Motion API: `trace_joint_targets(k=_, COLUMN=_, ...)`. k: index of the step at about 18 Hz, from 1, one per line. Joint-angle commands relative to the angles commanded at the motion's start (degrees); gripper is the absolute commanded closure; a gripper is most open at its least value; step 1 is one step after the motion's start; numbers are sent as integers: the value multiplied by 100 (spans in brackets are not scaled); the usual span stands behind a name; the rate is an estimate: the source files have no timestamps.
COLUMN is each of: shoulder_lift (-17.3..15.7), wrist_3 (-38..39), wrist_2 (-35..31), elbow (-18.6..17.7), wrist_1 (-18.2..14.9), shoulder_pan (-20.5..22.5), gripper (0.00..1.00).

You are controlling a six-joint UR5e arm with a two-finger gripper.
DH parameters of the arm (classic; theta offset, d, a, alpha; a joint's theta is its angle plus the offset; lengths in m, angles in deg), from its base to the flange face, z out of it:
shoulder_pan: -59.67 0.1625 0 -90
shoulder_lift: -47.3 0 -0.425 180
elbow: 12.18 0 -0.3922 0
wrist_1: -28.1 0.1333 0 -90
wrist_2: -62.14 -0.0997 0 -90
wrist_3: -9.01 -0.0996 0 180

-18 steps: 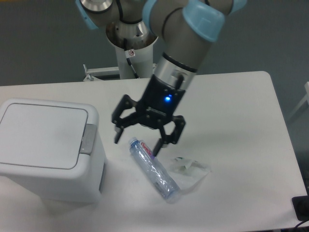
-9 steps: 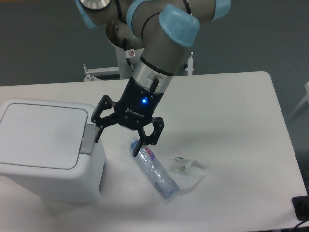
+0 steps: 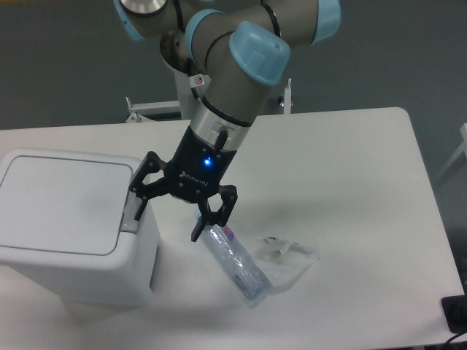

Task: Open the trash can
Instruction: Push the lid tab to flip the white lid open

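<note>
The trash can (image 3: pixel 69 226) is a large white boxy bin at the left of the table, its flat lid shut. Its grey latch tab (image 3: pixel 132 212) sits on the right edge of the lid. My gripper (image 3: pixel 166 224) is open and empty, pointing down. Its left finger (image 3: pixel 138 203) is right at the grey tab, and its right finger (image 3: pixel 202 225) hangs over the table beside the bin.
A clear plastic bottle (image 3: pixel 236 263) lies on the table just right of the gripper. A crumpled clear plastic wrapper (image 3: pixel 284 257) lies beside it. The white table's right edge (image 3: pixel 430 197) is far off.
The gripper has moved left across the table, from above the bottle to the bin's latch tab. The lid has stayed shut.
</note>
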Motion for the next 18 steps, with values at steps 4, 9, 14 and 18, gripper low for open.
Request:
trace_joint_targets(k=4, shoulder_lift=-9, wrist_3=-9, wrist_2=0, elbow=0, wrist_1=0, shoulder_pan=0, gripper=0)
trace_joint_targets(k=9, shoulder_lift=0, wrist_3=-9, wrist_2=-97, elbow=-35, wrist_1=0, shoulder_pan=-9, gripper=0)
trace_joint_targets(k=14, shoulder_lift=9, wrist_3=-9, wrist_2=-105, elbow=-44, wrist_1=0, shoulder_pan=-35, gripper=0)
trace_joint_targets(k=18, shoulder_lift=9, wrist_3=-9, wrist_2=-105, elbow=-44, wrist_1=0, shoulder_pan=-44, gripper=0)
